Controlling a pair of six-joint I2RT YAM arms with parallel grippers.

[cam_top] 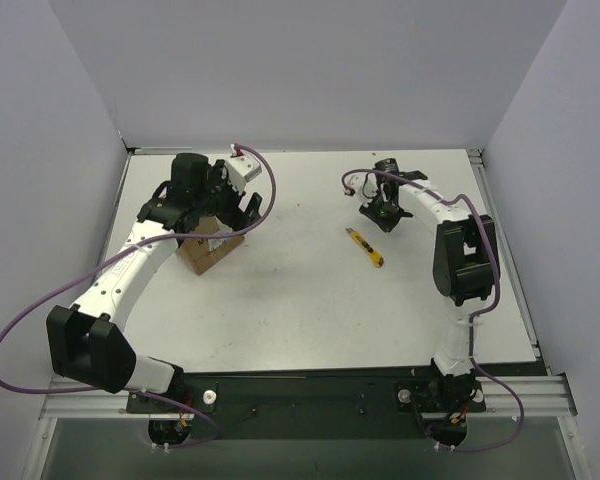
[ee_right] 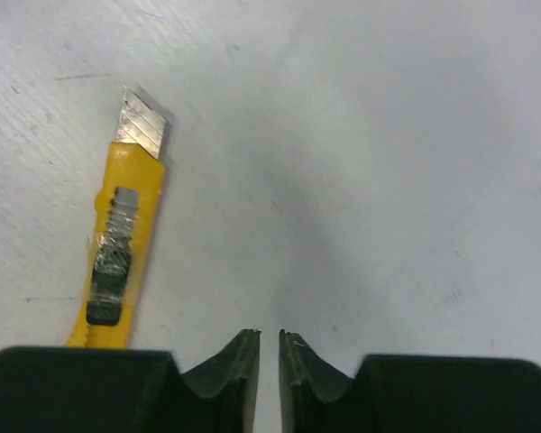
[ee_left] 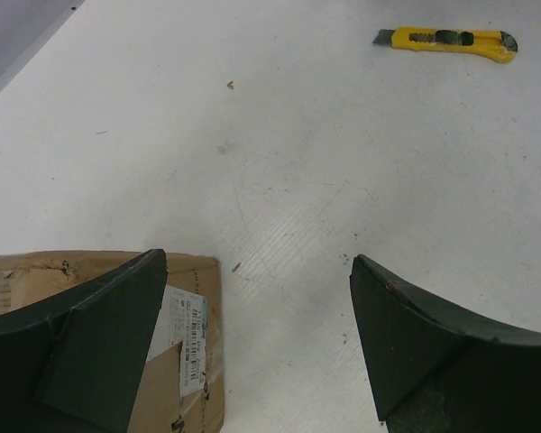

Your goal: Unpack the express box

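The express box (cam_top: 212, 248) is a small brown carton with a white label (ee_left: 191, 338), standing at the table's left. My left gripper (cam_top: 227, 205) hovers over its far right edge, jaws wide open and holding nothing. In the left wrist view the left finger (ee_left: 90, 352) overlaps the box (ee_left: 203, 289), while the right finger (ee_left: 415, 343) is over bare table. My right gripper (cam_top: 380, 214) is shut with nothing in it, just above the table beyond the yellow utility knife (cam_top: 365, 247). In the right wrist view the knife (ee_right: 122, 244) lies left of the gripper (ee_right: 270, 338), its blade (ee_right: 145, 124) extended.
The knife (ee_left: 446, 41) lies flat on the white table (cam_top: 300, 290) right of centre. Grey enclosure walls (cam_top: 40, 150) stand on the left, back and right. Purple cables (cam_top: 270, 185) loop off both arms. The table's near edge ends at a black strip (cam_top: 310, 385).
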